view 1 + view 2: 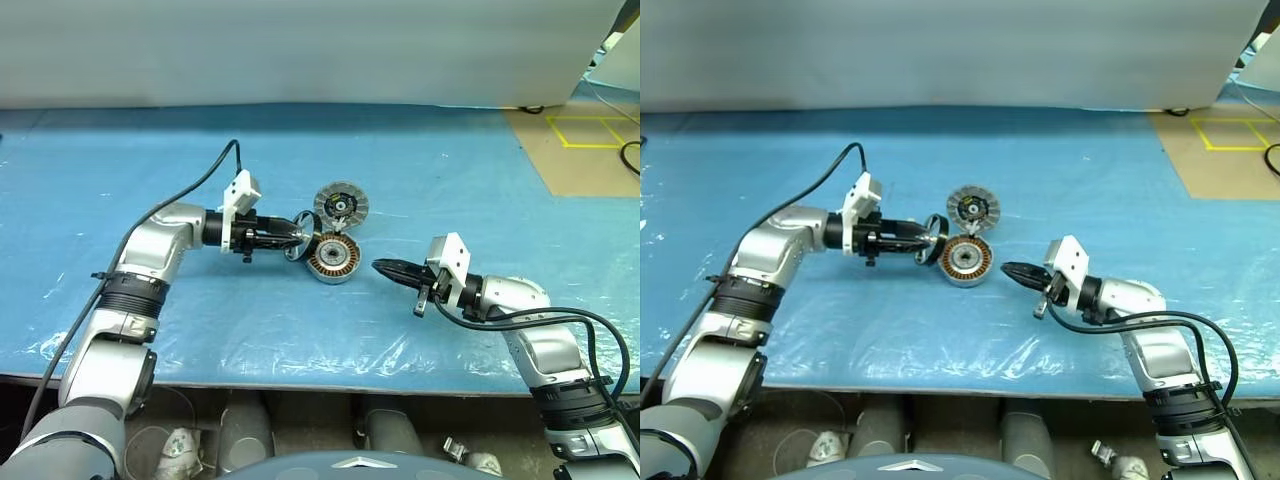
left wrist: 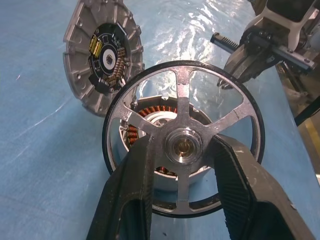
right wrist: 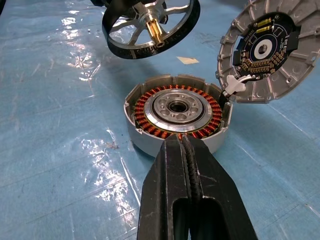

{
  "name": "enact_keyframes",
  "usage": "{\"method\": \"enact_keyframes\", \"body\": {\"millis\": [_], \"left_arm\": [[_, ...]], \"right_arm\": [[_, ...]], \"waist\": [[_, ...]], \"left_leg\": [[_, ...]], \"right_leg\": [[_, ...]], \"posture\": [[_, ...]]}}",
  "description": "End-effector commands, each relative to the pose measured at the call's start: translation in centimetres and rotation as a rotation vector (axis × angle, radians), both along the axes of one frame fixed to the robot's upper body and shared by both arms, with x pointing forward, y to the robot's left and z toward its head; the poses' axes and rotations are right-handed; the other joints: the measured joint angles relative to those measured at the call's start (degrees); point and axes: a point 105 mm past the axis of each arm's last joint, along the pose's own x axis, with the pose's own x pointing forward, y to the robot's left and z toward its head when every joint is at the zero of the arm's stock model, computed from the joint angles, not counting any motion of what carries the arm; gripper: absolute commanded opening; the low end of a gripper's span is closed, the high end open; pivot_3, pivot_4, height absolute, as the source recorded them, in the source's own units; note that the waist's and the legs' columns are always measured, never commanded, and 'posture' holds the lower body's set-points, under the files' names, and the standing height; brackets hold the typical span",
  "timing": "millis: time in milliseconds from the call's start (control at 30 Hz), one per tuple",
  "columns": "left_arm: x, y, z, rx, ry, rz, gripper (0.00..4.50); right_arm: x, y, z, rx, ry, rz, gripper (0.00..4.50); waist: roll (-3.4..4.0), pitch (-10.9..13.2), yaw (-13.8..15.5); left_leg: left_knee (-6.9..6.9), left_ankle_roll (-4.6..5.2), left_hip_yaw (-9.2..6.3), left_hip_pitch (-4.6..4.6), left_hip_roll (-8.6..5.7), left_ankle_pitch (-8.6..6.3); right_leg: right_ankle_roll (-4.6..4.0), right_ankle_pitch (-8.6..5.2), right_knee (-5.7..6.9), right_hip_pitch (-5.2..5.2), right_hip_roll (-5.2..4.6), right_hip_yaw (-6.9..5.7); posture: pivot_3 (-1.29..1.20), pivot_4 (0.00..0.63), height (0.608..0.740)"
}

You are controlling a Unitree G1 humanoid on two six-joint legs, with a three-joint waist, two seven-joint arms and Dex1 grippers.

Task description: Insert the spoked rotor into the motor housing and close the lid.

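Note:
My left gripper (image 2: 184, 145) is shut on the hub of the spoked rotor (image 2: 181, 90), a silver wheel with a dark rim. It holds the rotor on edge, just left of the motor housing (image 1: 333, 258) and slightly above it. The housing is a silver cup with copper windings (image 3: 150, 125) and stands open on the blue sheet. The finned lid (image 1: 341, 205) stands tilted up at the housing's far edge, joined to it by wires with a white connector (image 3: 233, 85), its circuit side facing the housing. On the right, my right gripper (image 1: 382, 266) is shut and empty, pointing at the housing's near side.
A crinkled blue plastic sheet (image 1: 450, 170) covers the table, whose front edge runs just under my arms. A white wall (image 1: 300, 50) bounds the far side. At the far right lies a tan board with yellow tape (image 1: 585, 130). Black cables trail from both wrists.

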Motion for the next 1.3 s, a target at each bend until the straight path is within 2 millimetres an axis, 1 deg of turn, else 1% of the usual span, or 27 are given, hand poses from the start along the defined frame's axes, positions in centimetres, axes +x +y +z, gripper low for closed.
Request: {"method": "enact_keyframes", "body": {"millis": [33,200,333,700,1300], "left_arm": [[0.5,-0.7,1.6,-0.019,-0.061,-0.015,1.61],[0.9,-1.7,1.5,-0.017,-0.059,-0.032,1.61],[0.9,-2.4,0.7,-0.007,-0.043,-0.049,1.61],[0.7,-2.8,-1.4,0.068,-0.035,-0.077,1.61],[1.2,-3.0,-1.6,0.119,-0.055,-0.065,1.61]], "right_arm": [[0.0,0.1,0.6,0.009,-0.039,0.003,0.0],[0.0,-0.3,0.4,0.005,-0.033,-0.012,0.0],[-0.1,-0.7,0.3,-0.001,-0.035,-0.027,0.0],[-0.3,-1.0,0.2,-0.004,-0.036,-0.045,0.0],[-0.2,-0.9,0.5,-0.005,-0.053,-0.046,0.0]], "waist": [[0.0,0.0,0.0],[0.0,0.0,0.0],[-0.01,0.0,0.0],[-0.02,0.0,0.0],[-0.02,0.0,0.0]], "left_leg": [[0.0,0.0,0.0,0.0,0.0,0.0],[0.0,0.0,0.0,-0.01,0.01,0.0],[0.0,0.01,0.0,0.0,0.0,0.0],[0.01,0.04,0.0,0.0,0.0,-0.01],[0.01,0.19,0.0,0.04,0.0,-0.1]], "right_leg": [[0.0,0.0,0.0,0.0,0.0,0.0],[0.0,0.0,0.0,-0.01,0.0,0.0],[0.0,0.0,0.0,0.0,0.0,0.0],[0.0,0.0,0.0,0.01,0.0,0.0],[0.0,0.0,0.0,0.04,0.0,0.0]], "posture": [[0.0,0.15,0.74],[0.0,0.15,0.74],[0.0,0.15,0.74],[0.0,0.15,0.74],[0.0,0.15,0.74]]}}
